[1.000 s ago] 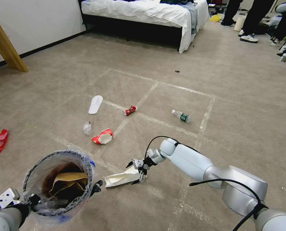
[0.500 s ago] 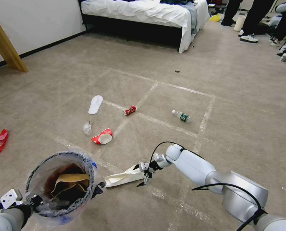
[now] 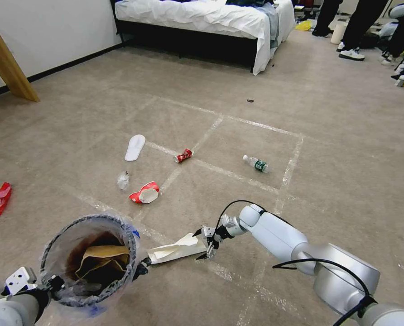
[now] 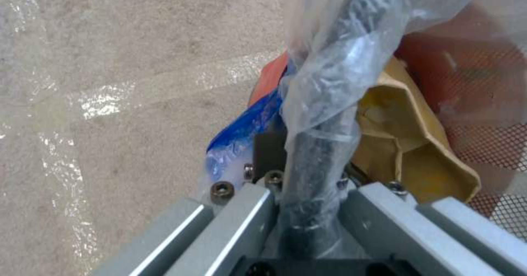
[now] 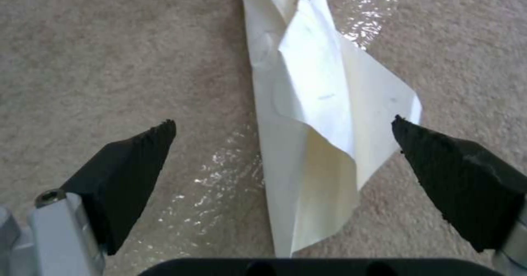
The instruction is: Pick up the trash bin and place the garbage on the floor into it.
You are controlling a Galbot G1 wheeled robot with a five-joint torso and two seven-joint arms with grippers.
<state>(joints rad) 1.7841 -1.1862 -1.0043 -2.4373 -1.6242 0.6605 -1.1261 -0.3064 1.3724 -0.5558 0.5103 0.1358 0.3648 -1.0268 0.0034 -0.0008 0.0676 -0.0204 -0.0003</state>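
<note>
White folded paper [image 5: 307, 115] lies on the carpet, its long axis running straight out from my right gripper [image 5: 283, 138], whose fingers are spread wide astride its near end, empty. My left gripper [image 4: 307, 210] is clamped on the trash bin [image 3: 89, 258] rim, across the bin from the paper's far end.

The trash bin [image 3: 89, 259] sits at the near left with a paper bag [image 3: 103, 259] inside it, and the folded paper [image 3: 174, 248] lies on the floor [image 3: 338, 158] just to its right, between the bin and the right gripper [image 3: 205, 243]. Farther ahead lie the crushed cup [image 3: 145, 193], the can [image 3: 183, 155], a slipper [image 3: 134, 147] to their left and the bottle [image 3: 256, 164] to their right, with a bed [image 3: 202, 18] behind them all.
</note>
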